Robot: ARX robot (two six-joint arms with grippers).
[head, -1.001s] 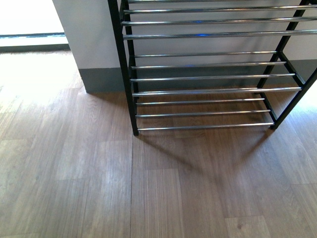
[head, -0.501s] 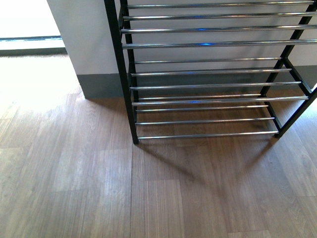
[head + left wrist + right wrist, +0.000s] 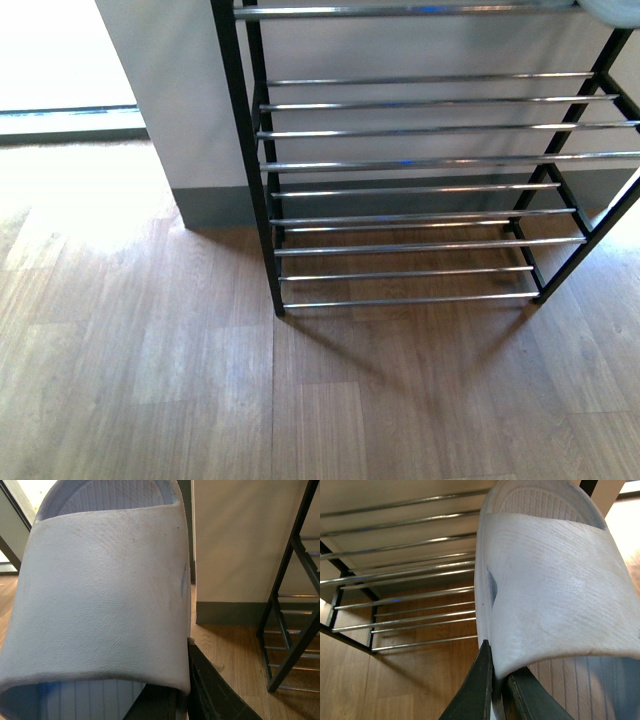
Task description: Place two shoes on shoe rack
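Two pale blue slides are in hand, one to each arm. In the left wrist view the left slide fills most of the picture, its broad pebbled strap facing the camera and the ribbed footbed showing at both ends; the left end effector has its dark fingers closed on the sole edge at the strap's side. In the right wrist view the right slide is held the same way, the right end effector pinching the edge of the sole between two dark fingers, with the strap arched over the ribbed footbed.

Beyond the right slide lies the shoe rack, its chrome rods running across in tiers; the slide hangs above the rods, apart from them. In the front view a pale blue rounded tip shows at the upper right corner, by the rack's top visible rod. The shoe rack stands on the wooden floor against a white wall with a grey skirting, its black side frames framing bare rods on every visible tier. The left slide is off to the side of the rack, near the wall's corner.
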